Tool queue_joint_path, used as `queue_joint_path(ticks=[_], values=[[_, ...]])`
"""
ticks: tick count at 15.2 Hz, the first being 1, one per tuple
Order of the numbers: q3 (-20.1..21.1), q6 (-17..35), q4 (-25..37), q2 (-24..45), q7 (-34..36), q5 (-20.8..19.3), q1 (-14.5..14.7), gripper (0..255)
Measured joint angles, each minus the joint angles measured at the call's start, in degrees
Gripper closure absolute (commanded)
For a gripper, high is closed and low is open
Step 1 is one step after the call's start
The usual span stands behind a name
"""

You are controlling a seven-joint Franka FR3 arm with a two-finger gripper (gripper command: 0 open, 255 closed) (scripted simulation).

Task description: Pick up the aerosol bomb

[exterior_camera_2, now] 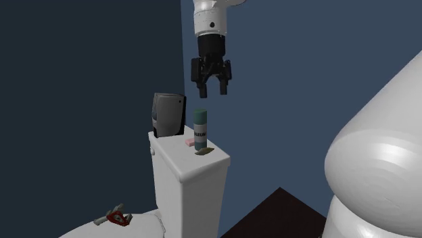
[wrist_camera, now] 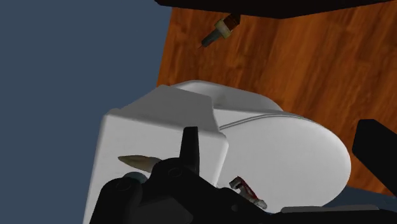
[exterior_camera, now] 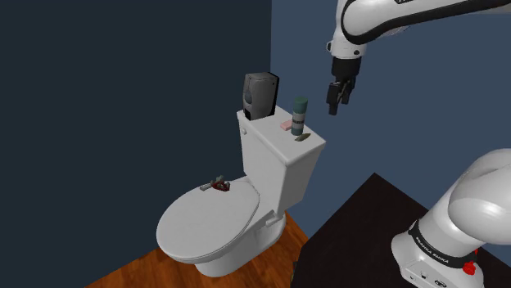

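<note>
My arm [exterior_camera: 385,20] rises from its base [exterior_camera: 458,217] at the shoulder view's lower right and arcs over to the left, wrist [exterior_camera_2: 209,24] bent straight down. The claw [exterior_camera_2: 214,92] hangs pointing downward, its two black fingers [exterior_camera_2: 201,91] spread apart, gripping nothing.

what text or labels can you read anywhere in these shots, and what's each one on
No text can be read for sure.
aerosol can: dark label band with pale marks, too small to read.
dark ring at the arm's base: white lettering, too small to read.
toilet tank and dark box: no lettering seen.
</note>
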Motion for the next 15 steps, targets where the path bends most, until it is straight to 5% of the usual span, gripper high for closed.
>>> queue_joint_path(ticks=[15], values=[[-4.73,12.60,20.47,28.94,-6.79,1.01,-3.13,0]])
